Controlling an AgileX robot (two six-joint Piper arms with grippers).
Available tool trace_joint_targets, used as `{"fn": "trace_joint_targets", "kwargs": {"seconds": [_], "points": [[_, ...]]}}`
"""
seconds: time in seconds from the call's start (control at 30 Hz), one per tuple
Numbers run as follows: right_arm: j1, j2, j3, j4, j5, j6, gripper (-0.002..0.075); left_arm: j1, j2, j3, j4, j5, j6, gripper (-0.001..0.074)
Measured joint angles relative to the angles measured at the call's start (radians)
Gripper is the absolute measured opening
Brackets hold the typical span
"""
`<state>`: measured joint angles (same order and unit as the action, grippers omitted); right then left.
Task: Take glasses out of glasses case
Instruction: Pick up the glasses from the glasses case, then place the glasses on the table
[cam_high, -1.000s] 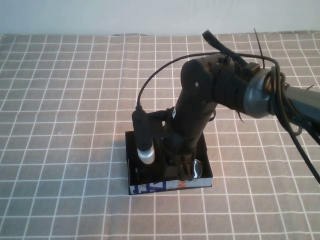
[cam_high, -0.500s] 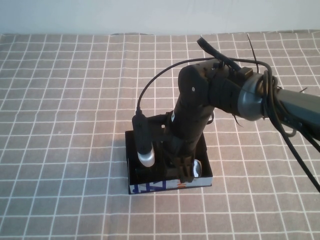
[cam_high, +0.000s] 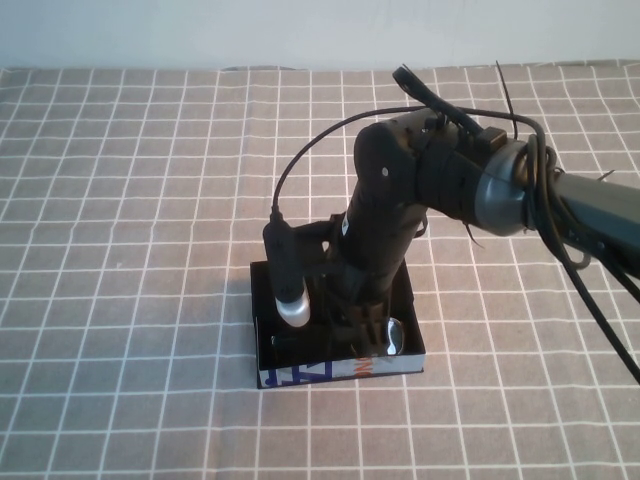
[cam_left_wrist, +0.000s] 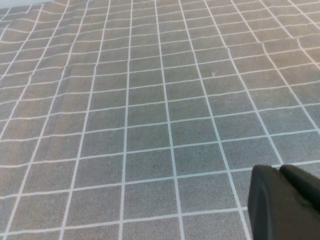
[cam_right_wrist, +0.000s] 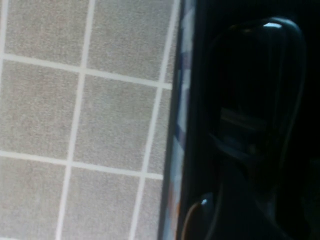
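Black rectangular glasses case (cam_high: 335, 372), white front printed blue and orange, sits on grey checked cloth (cam_high: 130, 200). Right gripper (cam_high: 368, 335) reaches down inside it; finger spread cannot be told. Dark-framed plastic glasses (cam_right_wrist: 250, 125) apparently lie inside. Left gripper (cam_left_wrist: 285, 202) hovers over bare cloth, fingers pressed together.

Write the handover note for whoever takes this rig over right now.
Right gripper: reached down into the open case, at its right half; whether its fingers are open or shut cannot be seen.
Left gripper: parked above bare checked cloth, out of the high view, shut and empty.
Case: sits on the cloth near the table's front, white printed side toward the high camera.
Glasses: inside the case, seen as a glossy dark shape in the right wrist view and a shiny lens in the high view.
Done: right arm has reached the case.
Left: grip the glasses, lift them out, set them on the cloth.
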<state>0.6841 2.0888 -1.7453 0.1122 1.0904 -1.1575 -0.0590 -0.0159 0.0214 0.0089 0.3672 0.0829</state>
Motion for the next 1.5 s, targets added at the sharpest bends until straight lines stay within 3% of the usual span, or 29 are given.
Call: {"fn": "trace_joint_targets", "kwargs": {"seconds": [0.6, 0.67, 0.87, 1.1, 1.27, 1.5], "points": [[0.0, 0.034, -0.002, -0.008, -0.004, 0.0, 0.0263, 0.0, 0.0, 0.0, 0.0, 0.0, 0.0, -0.0004], [0.0, 0.034, -0.002, -0.008, -0.004, 0.0, 0.0236, 0.0, 0.0, 0.0, 0.0, 0.0, 0.0, -0.0004], [0.0, 0.034, -0.006, -0.006, 0.019, 0.0, 0.0047, 0.0, 0.0, 0.0, 0.0, 0.0, 0.0, -0.0004], [0.0, -0.015, -0.011, -0.019, 0.027, 0.047, 0.0002, 0.0, 0.0, 0.0, 0.0, 0.0, 0.0, -0.0005], [0.0, -0.162, -0.009, -0.079, 0.027, 0.329, 0.0001, 0.0, 0.0, 0.0, 0.0, 0.0, 0.0, -0.0005], [-0.077, -0.388, 0.192, -0.195, 0.021, 1.05, 0.0001, 0.0, 0.0, 0.0, 0.0, 0.0, 0.0, -0.0004]]}}
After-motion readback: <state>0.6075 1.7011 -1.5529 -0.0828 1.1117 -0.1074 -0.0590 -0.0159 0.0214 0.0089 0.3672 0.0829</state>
